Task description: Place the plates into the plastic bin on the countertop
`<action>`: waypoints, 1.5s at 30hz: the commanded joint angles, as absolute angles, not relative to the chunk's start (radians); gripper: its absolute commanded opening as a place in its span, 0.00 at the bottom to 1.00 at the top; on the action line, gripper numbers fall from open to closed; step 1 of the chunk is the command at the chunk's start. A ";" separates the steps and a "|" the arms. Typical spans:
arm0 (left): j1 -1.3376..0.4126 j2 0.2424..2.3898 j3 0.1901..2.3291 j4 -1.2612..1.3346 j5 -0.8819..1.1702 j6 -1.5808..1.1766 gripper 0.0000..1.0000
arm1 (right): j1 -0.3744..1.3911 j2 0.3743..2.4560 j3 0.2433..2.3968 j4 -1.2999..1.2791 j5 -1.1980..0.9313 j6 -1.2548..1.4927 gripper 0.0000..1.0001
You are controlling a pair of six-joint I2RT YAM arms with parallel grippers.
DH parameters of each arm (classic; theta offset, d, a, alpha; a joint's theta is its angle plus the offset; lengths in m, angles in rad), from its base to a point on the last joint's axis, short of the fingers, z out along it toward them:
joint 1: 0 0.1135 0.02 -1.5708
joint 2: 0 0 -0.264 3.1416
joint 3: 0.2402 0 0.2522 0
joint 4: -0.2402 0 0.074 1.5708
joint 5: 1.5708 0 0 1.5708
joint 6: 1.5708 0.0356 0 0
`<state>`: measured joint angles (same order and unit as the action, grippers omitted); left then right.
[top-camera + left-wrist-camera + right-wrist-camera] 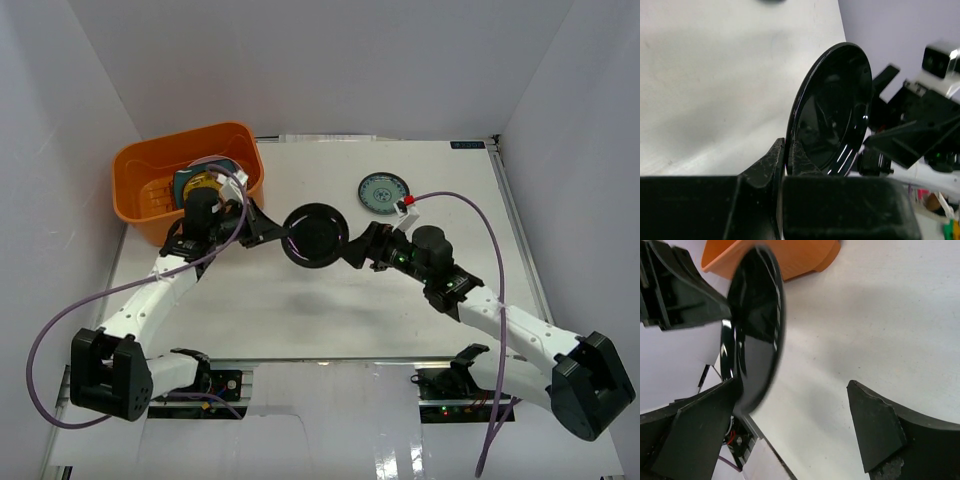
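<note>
Handover above the bench (450,200): left end effector (788,155) pinches the black plate (315,235) by its rim, right end effector (362,245) spread wide. Orange bin (140,165) holds seemingly several plates (205,185); teal patterned plate (383,193) remains outside.

White enclosure walls (330,60), small printed label (466,145) by the back wall

A glossy black round plate (315,235) is held face up above the middle of the flat white countertop (300,310), its rim pinched by the left gripper (788,155). A small round teal patterned plate (383,193) lies flat farther back and to the right. The large orange rectangular plastic bin (130,195) sits in the far left corner, holding an amber-yellow plate (207,184) on a teal plate (186,180), both partly hidden.
</note>
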<state>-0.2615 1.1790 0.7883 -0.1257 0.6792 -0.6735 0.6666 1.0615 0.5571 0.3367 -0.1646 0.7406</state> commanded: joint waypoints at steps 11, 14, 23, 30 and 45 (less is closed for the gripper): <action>0.184 1.255 1.086 -0.201 0.155 -0.759 0.00 | 0.647 0.796 0.514 0.124 0.026 0.545 0.93; 0.201 1.322 1.091 -0.186 0.077 -0.764 0.00 | 0.637 0.814 0.502 0.104 0.081 0.519 0.94; 0.227 1.561 1.212 -0.216 -0.051 -0.695 0.11 | 0.391 1.029 0.514 0.233 0.009 0.540 1.00; 0.236 1.571 1.210 -0.172 0.089 -0.742 0.90 | 0.198 1.366 0.607 0.337 -0.009 0.601 0.99; -0.081 1.034 0.916 0.097 0.282 -0.658 0.98 | 0.080 2.029 0.982 0.512 -0.133 0.862 0.52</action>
<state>0.0135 1.0447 0.9085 0.0719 0.1928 -0.7406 0.0784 1.9388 0.9348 0.5137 -0.0998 0.7887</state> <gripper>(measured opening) 0.979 0.532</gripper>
